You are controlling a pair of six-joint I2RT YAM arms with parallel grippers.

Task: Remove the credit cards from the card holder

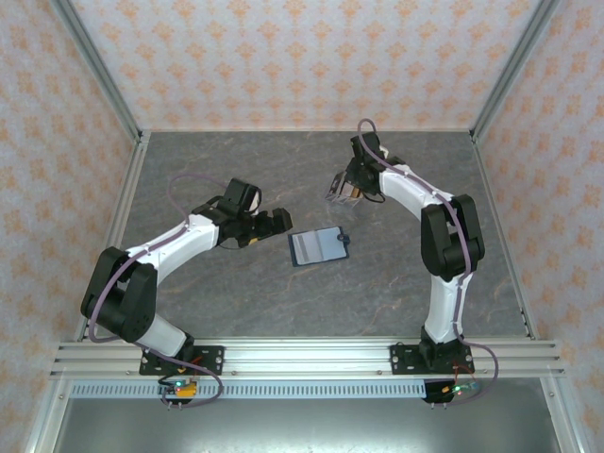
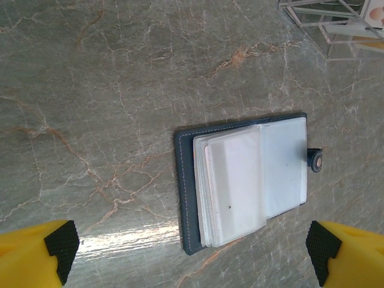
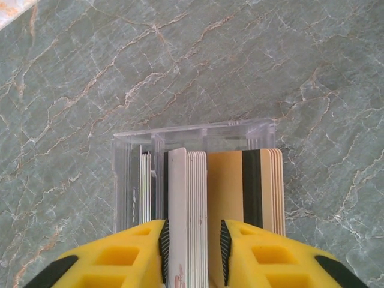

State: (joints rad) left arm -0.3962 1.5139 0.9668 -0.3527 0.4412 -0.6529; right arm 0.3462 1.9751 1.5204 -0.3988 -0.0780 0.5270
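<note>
Top external: card holder (image 1: 317,248) open, long axis left-right, tab rightward.

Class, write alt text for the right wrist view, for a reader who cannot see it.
The right claw, yellow with black pads, straddles a stack of pale cards standing on edge in a clear plastic box. Tan cards with a black stripe stand beside them, on a grey-green marbled table.
</note>
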